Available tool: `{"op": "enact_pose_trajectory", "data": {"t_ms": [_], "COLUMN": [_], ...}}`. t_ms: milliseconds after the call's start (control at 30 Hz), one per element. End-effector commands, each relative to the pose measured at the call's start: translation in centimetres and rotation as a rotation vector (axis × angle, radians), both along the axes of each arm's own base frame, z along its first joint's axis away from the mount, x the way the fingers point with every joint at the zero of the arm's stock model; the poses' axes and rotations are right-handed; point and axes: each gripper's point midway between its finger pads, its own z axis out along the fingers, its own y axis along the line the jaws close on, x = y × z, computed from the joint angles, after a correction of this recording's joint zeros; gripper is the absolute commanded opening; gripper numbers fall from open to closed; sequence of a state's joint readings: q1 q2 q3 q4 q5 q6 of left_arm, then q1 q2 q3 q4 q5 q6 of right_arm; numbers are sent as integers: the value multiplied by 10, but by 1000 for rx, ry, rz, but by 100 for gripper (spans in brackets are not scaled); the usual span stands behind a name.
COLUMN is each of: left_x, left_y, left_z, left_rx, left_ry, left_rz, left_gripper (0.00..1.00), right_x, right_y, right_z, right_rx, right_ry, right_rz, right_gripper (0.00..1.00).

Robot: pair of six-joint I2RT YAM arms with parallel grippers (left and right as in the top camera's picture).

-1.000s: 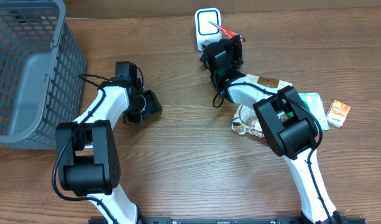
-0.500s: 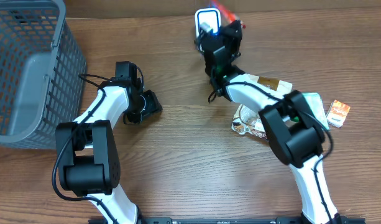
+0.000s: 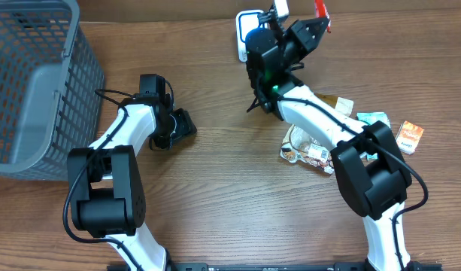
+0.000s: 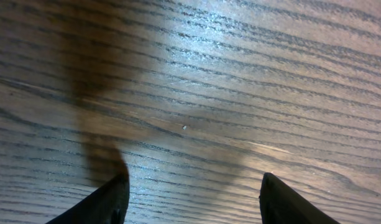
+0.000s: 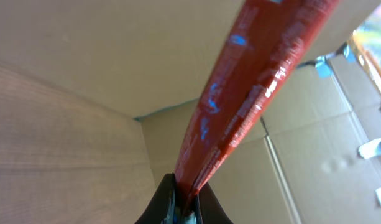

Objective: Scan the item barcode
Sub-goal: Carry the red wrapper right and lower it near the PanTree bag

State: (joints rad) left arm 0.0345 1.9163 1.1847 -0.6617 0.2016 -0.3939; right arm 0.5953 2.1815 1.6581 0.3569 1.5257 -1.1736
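Observation:
A thin red packet (image 5: 252, 81) is clamped at its lower end between the jaws of my right gripper (image 5: 185, 186), which is shut on it. In the overhead view this packet (image 3: 321, 9) sticks up at the table's far edge. It is just right of the white scanner (image 3: 245, 22) with its blue ring, which the right gripper (image 3: 309, 26) partly hides. No barcode can be made out on the packet. My left gripper (image 3: 183, 124) rests low over bare wood at centre left. Its fingers (image 4: 109, 199) stand apart and open, with nothing between them.
A grey mesh basket (image 3: 34, 83) fills the far left. A pile of snack packets (image 3: 313, 147) lies under the right arm, with a green packet (image 3: 373, 120) and a small orange packet (image 3: 409, 137) further right.
My right gripper has risen and swung to the right, carrying the red packet from in front of the scanner to its right side. The left arm has stayed put.

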Motion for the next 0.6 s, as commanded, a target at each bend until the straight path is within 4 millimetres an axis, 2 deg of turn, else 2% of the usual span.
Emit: {"op": "enact_pose_trajectory", "data": {"t_ms": [0, 200, 300, 367, 467, 500, 567], "left_x": [-27, -26, -26, -26, -27, -27, -27], "left_y": [17, 28, 32, 32, 31, 31, 31], "left_z": [-38, -39, -39, -39, -39, -39, -39], "left_rx": [77, 139, 163, 162, 162, 162, 162], "left_ry": [121, 121, 121, 121, 122, 123, 123], "left_rz": [22, 30, 33, 34, 33, 33, 33], "left_gripper": [63, 66, 66, 66, 66, 65, 65], "right_x": [-25, -56, -76, -92, -117, -124, -145], "right_y": [28, 74, 82, 78, 59, 54, 45], "right_z": [10, 26, 30, 32, 34, 26, -13], "right_rx": [-7, -17, -21, -1, 80, 128, 336], "right_ry": [0, 14, 23, 6, -40, -2, 204], "right_rz": [29, 145, 187, 207, 229, 249, 272], "right_gripper": [3, 3, 3, 3, 3, 3, 4]}}
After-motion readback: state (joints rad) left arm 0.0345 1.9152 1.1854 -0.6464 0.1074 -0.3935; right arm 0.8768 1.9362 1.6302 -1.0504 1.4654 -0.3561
